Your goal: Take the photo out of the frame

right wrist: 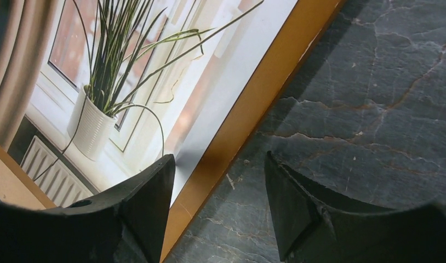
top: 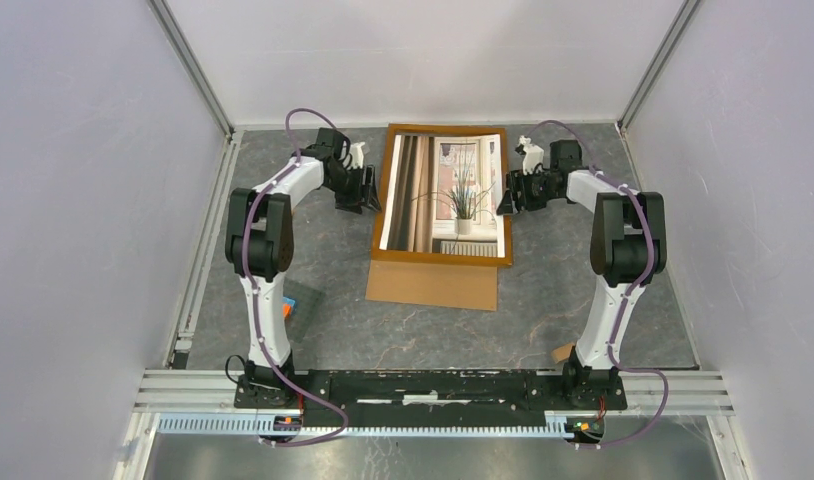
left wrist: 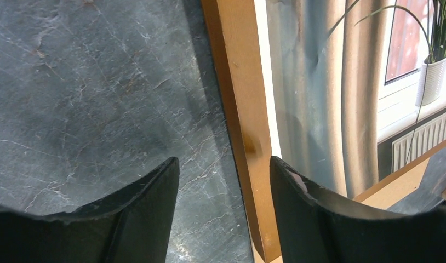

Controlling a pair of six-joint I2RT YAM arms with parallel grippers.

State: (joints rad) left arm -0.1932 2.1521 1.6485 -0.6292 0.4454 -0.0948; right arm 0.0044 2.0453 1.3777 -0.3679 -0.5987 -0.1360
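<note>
While left hand point(left wrist: 225, 164), right hand point(right wrist: 219, 160) straddle the frame point(top: 438, 258), both parted, photo point(top: 453, 190) inside.

One frame point(top: 438, 257), one photo point(top: 453, 190), one board point(top: 433, 285)

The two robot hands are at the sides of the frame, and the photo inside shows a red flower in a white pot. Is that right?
Not quite. The photo shows a spiky green plant in a white pot, not a red flower; the right wrist view shows it clearly. The left gripper and right gripper are indeed at the sides of the frame.
</note>
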